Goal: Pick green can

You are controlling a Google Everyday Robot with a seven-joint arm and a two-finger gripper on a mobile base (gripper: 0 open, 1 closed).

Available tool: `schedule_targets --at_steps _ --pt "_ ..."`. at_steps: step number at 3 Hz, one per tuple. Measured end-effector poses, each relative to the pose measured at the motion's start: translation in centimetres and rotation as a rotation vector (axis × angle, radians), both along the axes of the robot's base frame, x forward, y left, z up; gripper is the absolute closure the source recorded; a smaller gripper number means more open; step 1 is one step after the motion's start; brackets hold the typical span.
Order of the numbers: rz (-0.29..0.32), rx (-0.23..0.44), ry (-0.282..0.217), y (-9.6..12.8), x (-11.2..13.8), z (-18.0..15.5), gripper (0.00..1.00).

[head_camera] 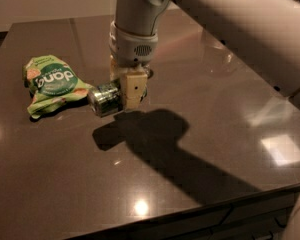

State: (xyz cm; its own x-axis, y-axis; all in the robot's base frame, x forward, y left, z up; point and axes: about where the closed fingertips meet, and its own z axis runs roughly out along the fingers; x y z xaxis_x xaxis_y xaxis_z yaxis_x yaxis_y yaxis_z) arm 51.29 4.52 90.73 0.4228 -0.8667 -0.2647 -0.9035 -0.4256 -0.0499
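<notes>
Lying sideways, the green can (103,99) is noted: mottled green-and-white body, silver end turned toward the lower left. Its long axis is held roughly level and points toward the snack bag (49,81), just beside it. The pincer (122,97) is closed on the can, above the left-centre of the counter (205,134). Open surface is seen to the right and front, with the near edge well apart.

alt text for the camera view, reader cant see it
The robot's gripper holds the green can on its side, apparently just off a dark table. A crumpled light-green snack bag lies on the table close beside the can.
</notes>
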Motion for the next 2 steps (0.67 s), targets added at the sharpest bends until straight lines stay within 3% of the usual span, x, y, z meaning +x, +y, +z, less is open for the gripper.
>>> schedule_targets --at_steps 1,2 --pt "-0.039 0.072 0.009 -0.98 0.11 1.14 1.00" --pt "-0.040 0.076 -0.002 -0.67 0.34 1.14 1.00"
